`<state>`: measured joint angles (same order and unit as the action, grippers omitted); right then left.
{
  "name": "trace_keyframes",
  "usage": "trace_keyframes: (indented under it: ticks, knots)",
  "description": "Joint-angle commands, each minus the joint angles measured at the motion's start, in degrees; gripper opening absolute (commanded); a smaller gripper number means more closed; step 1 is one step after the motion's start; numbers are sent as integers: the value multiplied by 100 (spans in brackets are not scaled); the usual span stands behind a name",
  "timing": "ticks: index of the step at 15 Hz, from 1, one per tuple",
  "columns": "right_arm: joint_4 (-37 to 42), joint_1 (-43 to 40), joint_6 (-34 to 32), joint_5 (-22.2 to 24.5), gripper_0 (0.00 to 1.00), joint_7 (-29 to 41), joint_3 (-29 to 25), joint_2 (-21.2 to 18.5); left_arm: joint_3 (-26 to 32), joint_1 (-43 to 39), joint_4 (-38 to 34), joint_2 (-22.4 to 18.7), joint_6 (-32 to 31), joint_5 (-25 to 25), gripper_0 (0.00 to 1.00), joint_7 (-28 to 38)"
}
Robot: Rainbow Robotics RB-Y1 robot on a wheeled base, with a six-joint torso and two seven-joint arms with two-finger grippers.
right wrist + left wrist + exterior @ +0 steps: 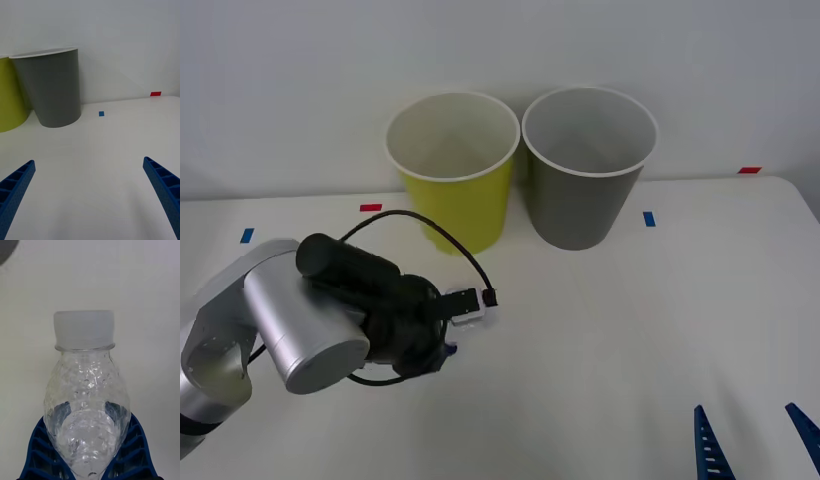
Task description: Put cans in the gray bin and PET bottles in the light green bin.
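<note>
One PET bottle (87, 397) is sitting between my left jaws (88, 461), its clear dimpled body pressed against the blue ribbed fingers (41, 450) on both sides, its white cap pointing away from my wrist. I am grasping it firmly there. In the front view my left arm is reaching across the left part of the desk (630, 330), and the left jaws (448, 345) are lying low over the white surface, in front of the light green bin (455, 170) and apart from it; the bottle itself is mostly hidden behind my wrist from that angle.

Two bins are standing at the far side of the desk, just beside each other: the light green bin on the left and the gray bin (588, 165) on the right, both upright, both showing pale insides under white rims.

My right jaws (757, 440) are waiting at the near right edge of the desk, spread wide and released, with nothing between them. They are facing the gray bin (50, 88) from well apart.

Four small tape marks, two blue and two red, are dotting the desk.
</note>
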<state>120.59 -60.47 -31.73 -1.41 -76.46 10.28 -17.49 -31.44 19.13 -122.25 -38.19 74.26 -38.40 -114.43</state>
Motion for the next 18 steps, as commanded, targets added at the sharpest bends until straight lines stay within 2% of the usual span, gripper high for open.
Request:
trace_keyframes:
  ticks: [1,2,5,8,11,12,14,18]
  knots:
    - [0,0,0,0,100,0,0,0,481,-339,-414,-189,-342,-264,0,140]
    - [0,0,0,0,100,0,0,0,657,-454,-554,-154,-368,-308,0,158]
    - [0,0,0,0,100,0,0,0,1457,-893,-1003,118,-465,-862,0,202]
    - [0,0,0,0,100,0,0,0,2063,-1060,-1108,277,-711,-1592,0,334]
    - [0,0,0,0,100,0,0,0,2309,-1060,-1117,277,-1028,-1882,0,580]
    - [0,0,0,0,100,0,0,0,2397,-1060,-1143,259,-1159,-1987,0,887]
    - [0,0,0,0,100,0,0,0,2599,-1060,-1389,154,-1195,-1917,0,1151]
    - [0,0,0,0,100,0,0,0,3460,-1060,-1671,92,-1291,-2189,0,1160]
